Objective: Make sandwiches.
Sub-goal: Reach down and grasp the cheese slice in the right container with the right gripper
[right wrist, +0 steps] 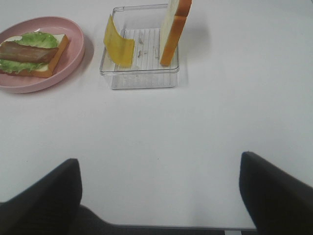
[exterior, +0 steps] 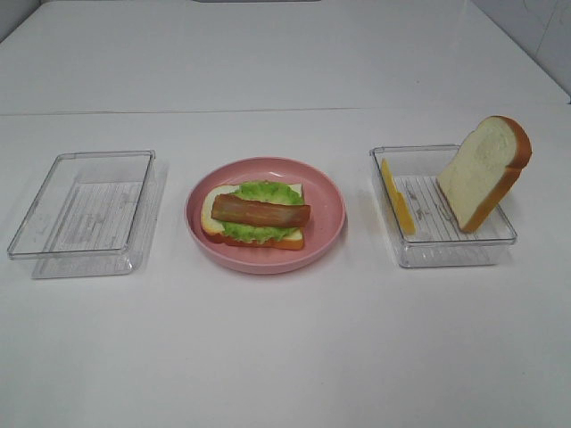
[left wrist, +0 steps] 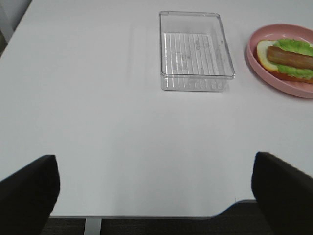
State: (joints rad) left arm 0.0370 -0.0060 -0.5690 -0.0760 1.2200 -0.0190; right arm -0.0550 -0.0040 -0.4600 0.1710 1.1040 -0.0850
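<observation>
An open-faced sandwich lies on the pink plate (exterior: 268, 266) at the table's middle: a bread slice (exterior: 209, 212), green lettuce (exterior: 264, 190) and a bacon strip (exterior: 260, 212) on top. In the clear tray (exterior: 446, 255) on the right, a yellow cheese square (exterior: 397, 198) leans on the left wall and a second bread slice (exterior: 483, 169) stands tilted against the right wall. Neither gripper shows in the exterior high view. My left gripper (left wrist: 154, 169) is open over bare table, well short of everything. My right gripper (right wrist: 159, 166) is open too, back from the cheese (right wrist: 119, 46) and bread (right wrist: 171, 34).
An empty clear tray (exterior: 85, 264) stands left of the plate, also in the left wrist view as the empty tray (left wrist: 195, 84) beside the plate (left wrist: 274, 78). White table runs in front of all three. A seam crosses the table behind them.
</observation>
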